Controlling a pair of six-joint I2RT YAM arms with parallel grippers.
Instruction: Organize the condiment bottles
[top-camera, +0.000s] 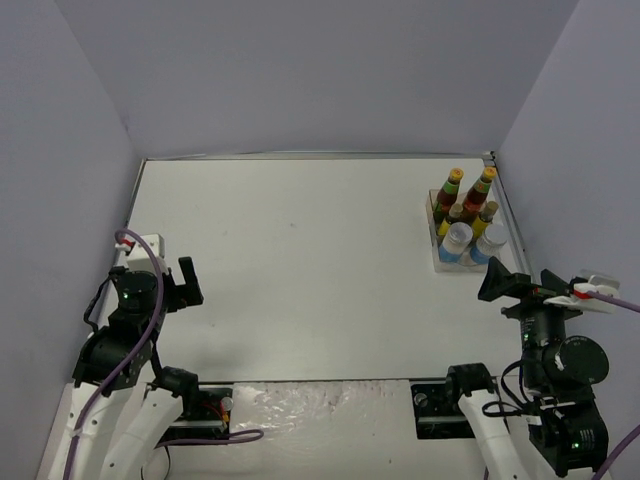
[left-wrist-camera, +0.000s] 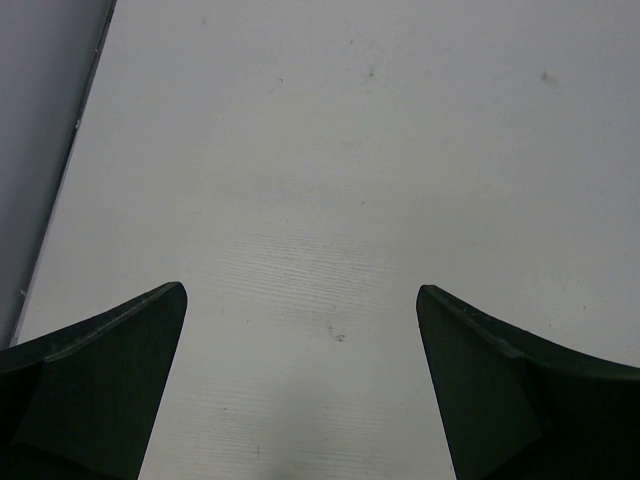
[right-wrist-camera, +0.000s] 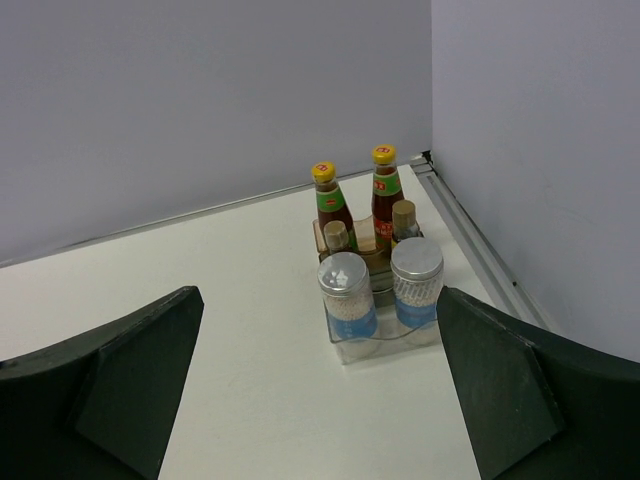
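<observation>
All six condiment bottles stand together in a clear tray (top-camera: 441, 262) at the back right, by the right wall. Two tall dark sauce bottles (right-wrist-camera: 327, 200) (right-wrist-camera: 385, 185) with yellow caps are at the rear. Two shorter bottles (right-wrist-camera: 338, 240) (right-wrist-camera: 404, 220) stand in the middle row. Two silver-topped shakers (right-wrist-camera: 347, 295) (right-wrist-camera: 416, 280) are in front. My right gripper (right-wrist-camera: 320, 292) (top-camera: 497, 283) is open, a short way in front of the tray and holding nothing. My left gripper (left-wrist-camera: 300, 291) (top-camera: 186, 283) is open over bare white table at the far left, far from the bottles.
Grey walls enclose the white table (top-camera: 300, 260) on three sides. A metal rail (right-wrist-camera: 480, 250) runs along the right edge beside the tray. Tan caps top the two shorter bottles in the tray. A crinkled white sheet (top-camera: 320, 400) lies between the arm bases.
</observation>
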